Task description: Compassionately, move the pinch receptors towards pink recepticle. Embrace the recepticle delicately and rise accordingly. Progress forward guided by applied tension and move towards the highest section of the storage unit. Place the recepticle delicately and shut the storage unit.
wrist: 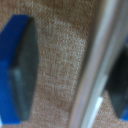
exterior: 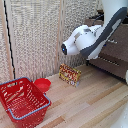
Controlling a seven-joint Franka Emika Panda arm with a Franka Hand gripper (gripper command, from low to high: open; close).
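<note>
Reaching across storage unit (exterior: 111, 52), white arm (exterior: 95, 36) angled low, jaws apart.

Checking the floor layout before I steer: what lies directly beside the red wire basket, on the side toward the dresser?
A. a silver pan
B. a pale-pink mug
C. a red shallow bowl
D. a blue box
C: in the exterior view a red shallow bowl sits on the wooden floor right next to the red wire basket.
</note>
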